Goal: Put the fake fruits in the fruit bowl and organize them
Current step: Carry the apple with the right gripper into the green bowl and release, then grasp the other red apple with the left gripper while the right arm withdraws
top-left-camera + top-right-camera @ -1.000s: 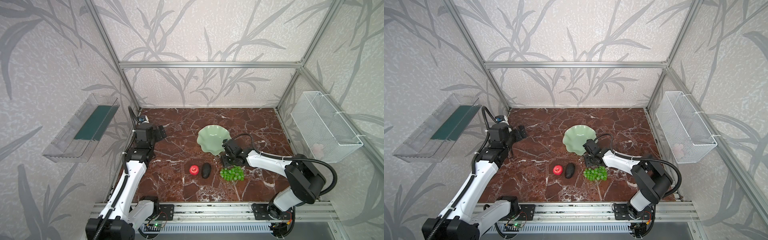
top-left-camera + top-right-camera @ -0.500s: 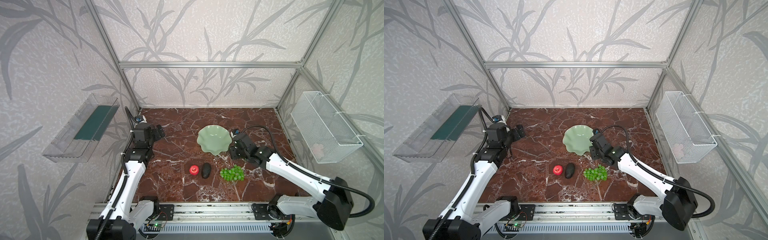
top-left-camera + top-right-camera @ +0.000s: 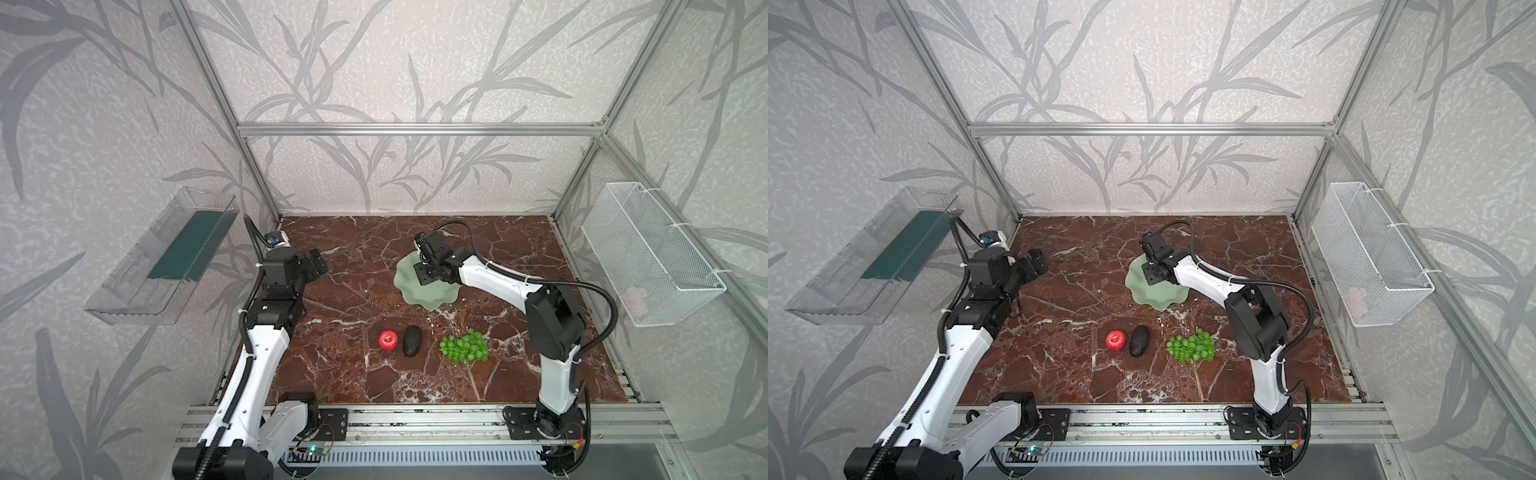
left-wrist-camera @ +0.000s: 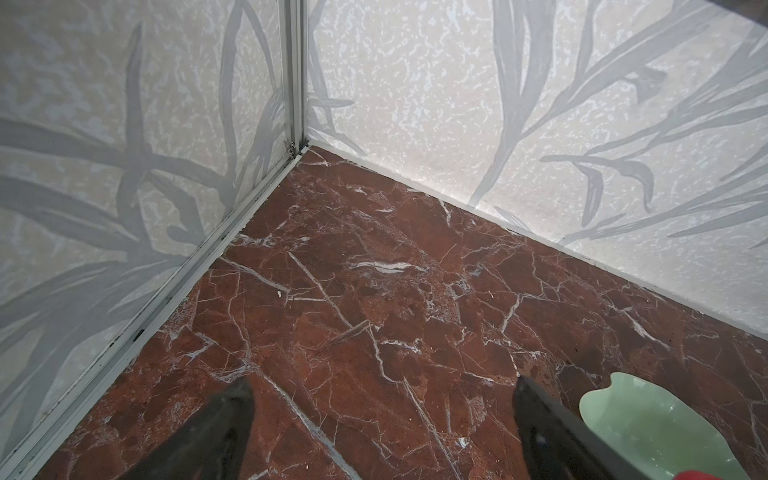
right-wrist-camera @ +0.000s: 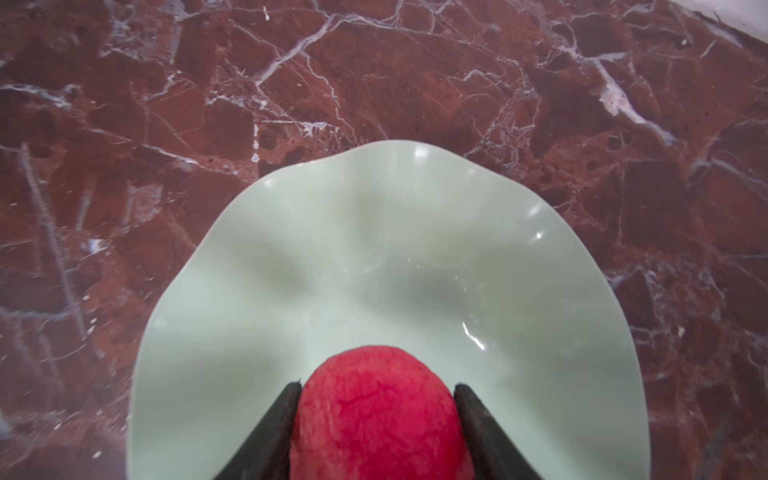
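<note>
The pale green scalloped fruit bowl (image 3: 432,297) (image 3: 1158,297) sits mid-table. My right gripper (image 5: 378,386) hangs over it, shut on a red apple (image 5: 378,424) that shows above the bowl's inside (image 5: 374,249). In both top views the gripper body (image 3: 428,272) hides this apple. On the marble in front of the bowl lie another red apple (image 3: 387,340) (image 3: 1115,340), a dark avocado (image 3: 412,340) (image 3: 1139,340) and green grapes (image 3: 464,345) (image 3: 1192,345). My left gripper (image 3: 313,266) (image 4: 382,382) is open and empty at the far left, with the bowl well off to its right.
A white wire basket (image 3: 648,253) hangs on the right wall and a clear plastic tray (image 3: 166,257) on the left wall. Metal frame posts and walls close in the back corners. The right arm's elbow (image 3: 552,316) stands near the grapes.
My right gripper has swung from the table in front of the bowl, near the grapes, back and up over the bowl. The left arm has barely shifted.
</note>
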Controlling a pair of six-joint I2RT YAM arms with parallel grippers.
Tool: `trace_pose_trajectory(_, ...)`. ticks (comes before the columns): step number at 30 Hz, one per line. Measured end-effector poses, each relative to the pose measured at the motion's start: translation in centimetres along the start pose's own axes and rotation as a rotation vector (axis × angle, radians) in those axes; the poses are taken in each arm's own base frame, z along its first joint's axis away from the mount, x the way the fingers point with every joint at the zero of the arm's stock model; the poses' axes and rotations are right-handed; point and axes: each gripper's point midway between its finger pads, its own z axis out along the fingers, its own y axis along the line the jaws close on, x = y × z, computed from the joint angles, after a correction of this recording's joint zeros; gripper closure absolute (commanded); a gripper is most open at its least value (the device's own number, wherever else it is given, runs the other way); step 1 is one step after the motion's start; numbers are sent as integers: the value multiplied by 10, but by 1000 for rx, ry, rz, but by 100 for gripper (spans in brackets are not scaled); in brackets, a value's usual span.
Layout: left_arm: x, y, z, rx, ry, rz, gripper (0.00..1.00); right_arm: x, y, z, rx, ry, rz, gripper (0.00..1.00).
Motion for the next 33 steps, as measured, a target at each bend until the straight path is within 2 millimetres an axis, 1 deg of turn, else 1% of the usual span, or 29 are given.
trace_pose_trajectory(5,-4,1,-4,1,-16,-5,3,2,-2,33,3,42,-2,47)
trace_pose_trajectory(10,-4,2,-6,2,-20,-6,3,9,-8,54,7,80,7,41)
trace_pose_trajectory(13,-3,2,-6,3,-17,-6,3,11,-10,57,8,87,11,37)
trace_pose_trajectory(15,-2,2,-5,3,-15,-6,3,7,-10,57,8,82,16,31)
trace_pose_trajectory(22,-1,2,-5,3,-14,-6,3,5,-9,55,1,86,24,14)
trace_pose_trajectory(25,0,1,-5,9,-9,-9,3,0,-11,44,0,72,27,8)
trace_pose_trajectory(27,2,-2,-5,25,4,-10,3,-6,-14,24,2,42,33,4)
trace_pose_trajectory(28,4,-3,-5,34,11,-11,4,-9,-16,11,3,23,36,2)
trace_pose_trajectory(29,8,-7,-4,56,30,-10,6,-13,-18,-6,1,-11,44,0)
trace_pose_trajectory(31,18,-15,-3,107,83,0,8,-17,-23,-42,-6,-84,60,1)
trace_pose_trajectory(33,34,-26,-2,155,164,15,10,-18,-29,-81,-22,-178,87,1)
